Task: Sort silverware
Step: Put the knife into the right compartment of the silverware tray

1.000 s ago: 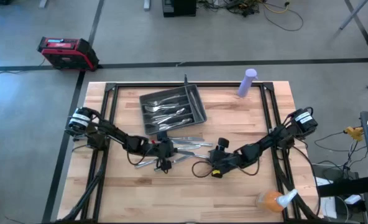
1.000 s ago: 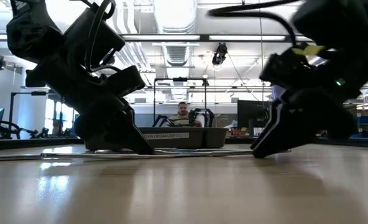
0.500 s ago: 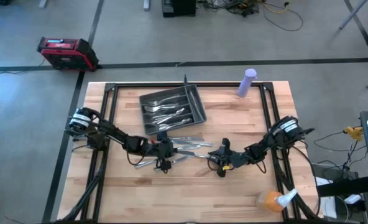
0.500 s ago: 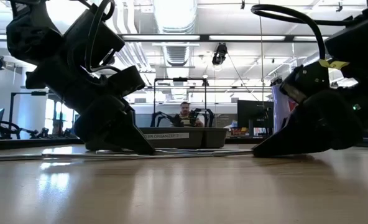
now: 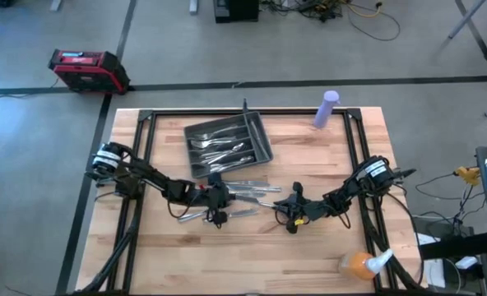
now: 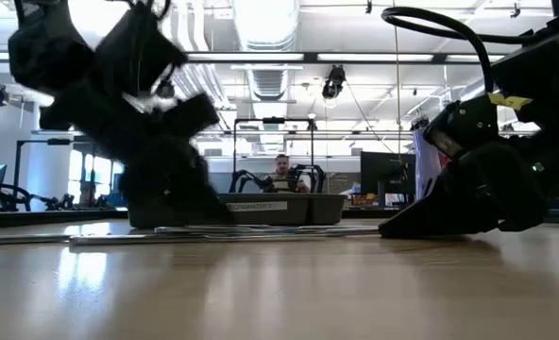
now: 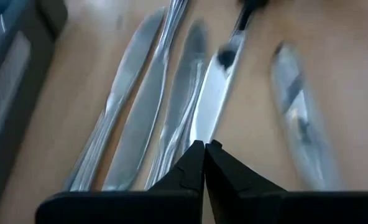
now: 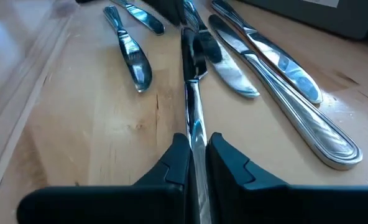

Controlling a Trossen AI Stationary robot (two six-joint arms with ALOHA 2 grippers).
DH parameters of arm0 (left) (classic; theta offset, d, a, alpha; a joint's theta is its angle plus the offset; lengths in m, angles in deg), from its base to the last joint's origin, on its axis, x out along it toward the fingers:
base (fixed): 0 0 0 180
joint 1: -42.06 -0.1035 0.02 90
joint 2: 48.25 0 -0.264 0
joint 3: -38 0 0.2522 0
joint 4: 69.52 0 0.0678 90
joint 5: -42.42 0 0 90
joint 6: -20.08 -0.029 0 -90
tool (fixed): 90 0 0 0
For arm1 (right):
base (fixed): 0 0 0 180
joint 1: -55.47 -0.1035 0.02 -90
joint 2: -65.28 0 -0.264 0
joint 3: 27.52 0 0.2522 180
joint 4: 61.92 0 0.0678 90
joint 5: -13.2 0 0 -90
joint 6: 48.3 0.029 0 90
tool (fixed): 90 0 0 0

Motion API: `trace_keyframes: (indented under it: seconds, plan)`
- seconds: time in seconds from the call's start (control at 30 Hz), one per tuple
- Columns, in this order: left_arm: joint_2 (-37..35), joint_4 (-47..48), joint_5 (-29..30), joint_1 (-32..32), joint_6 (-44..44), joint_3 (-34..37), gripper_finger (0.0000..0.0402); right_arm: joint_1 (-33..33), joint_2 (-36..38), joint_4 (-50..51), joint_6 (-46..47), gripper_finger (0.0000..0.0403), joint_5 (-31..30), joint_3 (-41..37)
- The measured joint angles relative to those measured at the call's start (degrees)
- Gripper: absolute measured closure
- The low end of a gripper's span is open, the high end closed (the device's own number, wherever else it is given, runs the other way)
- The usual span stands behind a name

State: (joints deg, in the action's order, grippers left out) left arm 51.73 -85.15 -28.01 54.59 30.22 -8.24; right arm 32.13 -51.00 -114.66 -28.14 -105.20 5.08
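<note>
Two grippers, both down low at the loose silverware pile by the tray.

Right gripper (image 8: 195, 163) has its jaws nipped onto the handle of one knife (image 8: 193, 106), which runs straight out ahead of the fingertips; knives lie off to one side, more knives to the other. Left gripper (image 7: 204, 163) has its jaws pressed together, tips right at the far end of that same knife (image 7: 210, 99), with more silverware (image 7: 140, 118) fanned out ahead. Can't tell if it's actually holding anything. Sorted pieces sit in the dark tray (image 5: 262, 138).
</note>
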Motion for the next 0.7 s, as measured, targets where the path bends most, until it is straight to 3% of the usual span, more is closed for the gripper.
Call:
trace_keyframes:
  seconds: [0.43, 0.7]
  plan:
    - [-13.05, -1.51, 2.23, -0.04, -10.08, -1.74, 0.0402, -0.93, 14.94, 15.72, -7.00, 0.0382, 1.83, 1.49]
    - [-15.51, -1.04, 5.46, 0.01, -10.58, -1.78, 0.0402, -1.32, 23.35, 20.88, -10.55, 0.0382, -8.20, 4.20]
